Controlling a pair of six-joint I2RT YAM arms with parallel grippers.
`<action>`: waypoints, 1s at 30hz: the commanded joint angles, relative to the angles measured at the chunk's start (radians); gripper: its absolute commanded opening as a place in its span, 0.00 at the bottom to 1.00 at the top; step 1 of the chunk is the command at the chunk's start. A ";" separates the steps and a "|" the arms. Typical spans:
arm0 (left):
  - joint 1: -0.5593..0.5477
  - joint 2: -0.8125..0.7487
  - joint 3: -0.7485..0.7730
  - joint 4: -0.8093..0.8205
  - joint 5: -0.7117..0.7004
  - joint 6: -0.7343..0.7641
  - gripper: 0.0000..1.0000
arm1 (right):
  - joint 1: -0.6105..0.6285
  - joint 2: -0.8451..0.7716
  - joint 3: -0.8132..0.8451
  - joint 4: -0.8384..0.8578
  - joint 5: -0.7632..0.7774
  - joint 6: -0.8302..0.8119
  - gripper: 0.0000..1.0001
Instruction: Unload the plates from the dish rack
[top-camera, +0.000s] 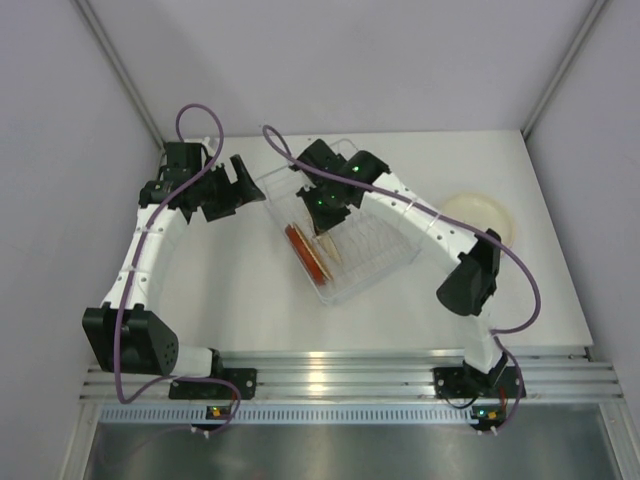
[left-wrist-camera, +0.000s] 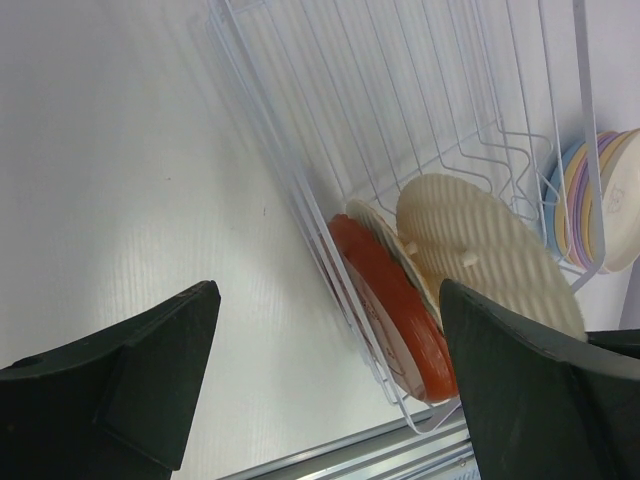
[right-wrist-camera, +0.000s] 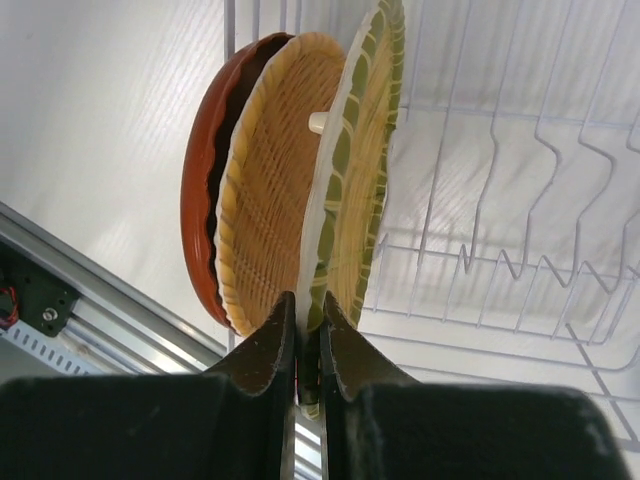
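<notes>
The dish rack (top-camera: 385, 262), see-through with thin white wires, sits at the table's middle. A red plate (top-camera: 305, 255) stands on edge at its near-left end. My right gripper (top-camera: 326, 222) is above the rack. In the right wrist view it (right-wrist-camera: 310, 312) is shut on the rim of a cream-and-green plate (right-wrist-camera: 355, 150), which stands beside a straw-coloured plate (right-wrist-camera: 265, 190) and the red plate (right-wrist-camera: 203, 180). My left gripper (top-camera: 236, 190) is open and empty, left of the rack. Its view shows the red plate (left-wrist-camera: 395, 310) and a cream plate (left-wrist-camera: 485, 250) between the fingertips (left-wrist-camera: 120, 380).
A stack of plates with a cream one on top (top-camera: 482, 215) lies on the table right of the rack; the left wrist view shows its lavender, blue and cream edges (left-wrist-camera: 600, 200). An aluminium rail (top-camera: 340, 370) runs along the near table edge.
</notes>
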 joint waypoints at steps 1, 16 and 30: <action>-0.005 -0.042 -0.004 0.006 0.006 0.010 0.97 | -0.056 -0.161 0.057 0.001 0.120 0.007 0.00; -0.005 -0.029 -0.002 0.012 0.023 0.004 0.97 | -0.333 -0.362 -0.098 -0.092 0.625 -0.019 0.00; -0.005 -0.025 0.004 0.012 0.029 0.001 0.97 | -0.523 -0.339 -0.557 0.121 0.766 -0.055 0.00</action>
